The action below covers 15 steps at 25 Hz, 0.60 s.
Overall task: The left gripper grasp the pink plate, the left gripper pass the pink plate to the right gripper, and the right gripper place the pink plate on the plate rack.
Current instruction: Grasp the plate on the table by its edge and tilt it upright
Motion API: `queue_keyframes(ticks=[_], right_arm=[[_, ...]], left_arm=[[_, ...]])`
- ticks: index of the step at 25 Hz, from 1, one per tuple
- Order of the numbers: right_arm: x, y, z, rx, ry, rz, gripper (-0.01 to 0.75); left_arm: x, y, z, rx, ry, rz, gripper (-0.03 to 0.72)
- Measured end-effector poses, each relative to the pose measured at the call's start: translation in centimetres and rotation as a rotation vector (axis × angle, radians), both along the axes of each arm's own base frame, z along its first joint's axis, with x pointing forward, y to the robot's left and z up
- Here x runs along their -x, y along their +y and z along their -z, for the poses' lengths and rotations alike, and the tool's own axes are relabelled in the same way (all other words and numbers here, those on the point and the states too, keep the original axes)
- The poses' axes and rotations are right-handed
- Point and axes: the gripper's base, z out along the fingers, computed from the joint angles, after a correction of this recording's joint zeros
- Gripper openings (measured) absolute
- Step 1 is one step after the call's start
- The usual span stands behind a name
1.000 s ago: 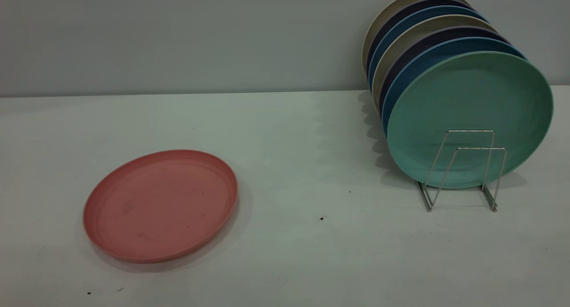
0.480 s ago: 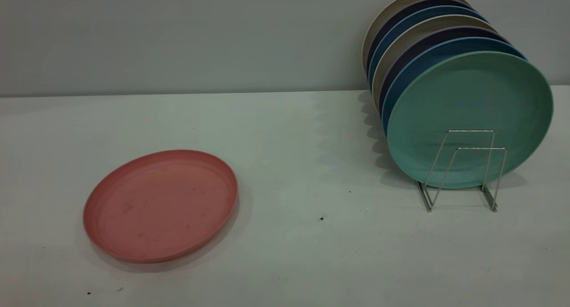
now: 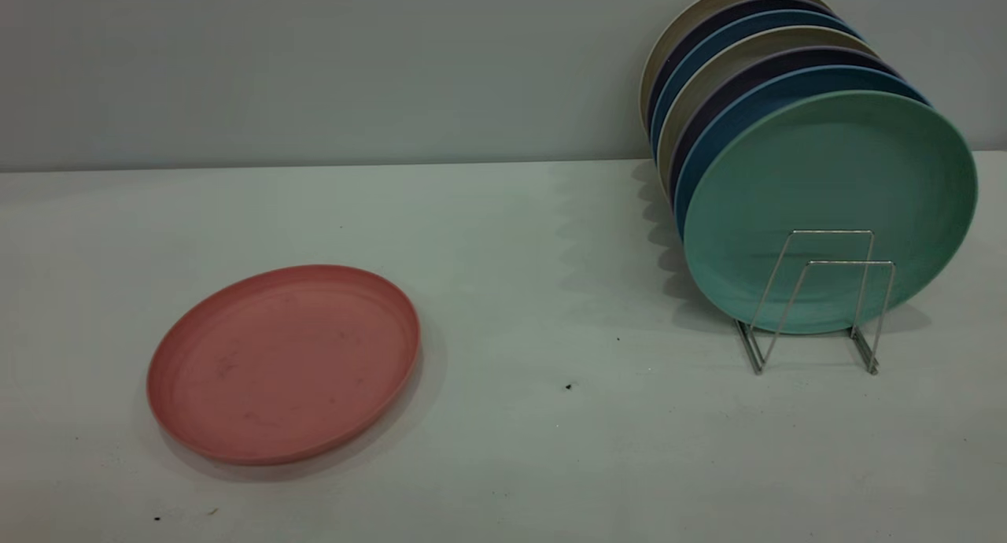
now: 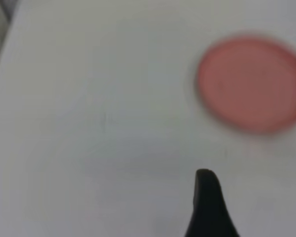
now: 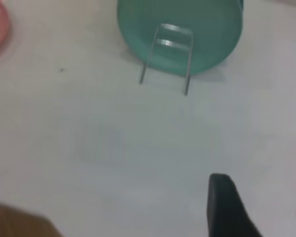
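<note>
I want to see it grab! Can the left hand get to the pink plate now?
Probably yes. The pink plate lies flat and alone on the table, with nothing between it and the left hand, which hangs above the table apart from it.

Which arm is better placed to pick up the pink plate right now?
Left. The pink plate lies flat on the table's left side, in the left wrist view beyond the left gripper's finger; the right wrist faces the rack.

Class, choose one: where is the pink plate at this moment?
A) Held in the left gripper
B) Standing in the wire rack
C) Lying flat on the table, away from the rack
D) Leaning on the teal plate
C: the pink plate lies flat on the table, well apart from the plate rack, with no gripper touching it.
</note>
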Motion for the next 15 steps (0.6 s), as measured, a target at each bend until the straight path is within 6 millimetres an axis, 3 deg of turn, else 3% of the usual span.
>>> queue_keyframes(ticks=[5, 9, 15], right_arm=[[-2.9, 0.6, -1.9, -0.041, -0.087, -0.046, 0.369], [-6.9, 1.3, -2.6, -0.064, -0.065, -0.117, 0.394], [-12.2, 2.5, -1.8, -0.13, 0.021, -0.22, 0.437]], left_arm=[[-3.2, -0.6, -1.0, 0.076, 0.052, 0.037, 0.511], [-7.8, -1.0, -0.8, 0.125, 0.178, 0.074, 0.511], [-14.8, -1.9, 1.4, 0.245, 0.318, 0.131, 0.548]])
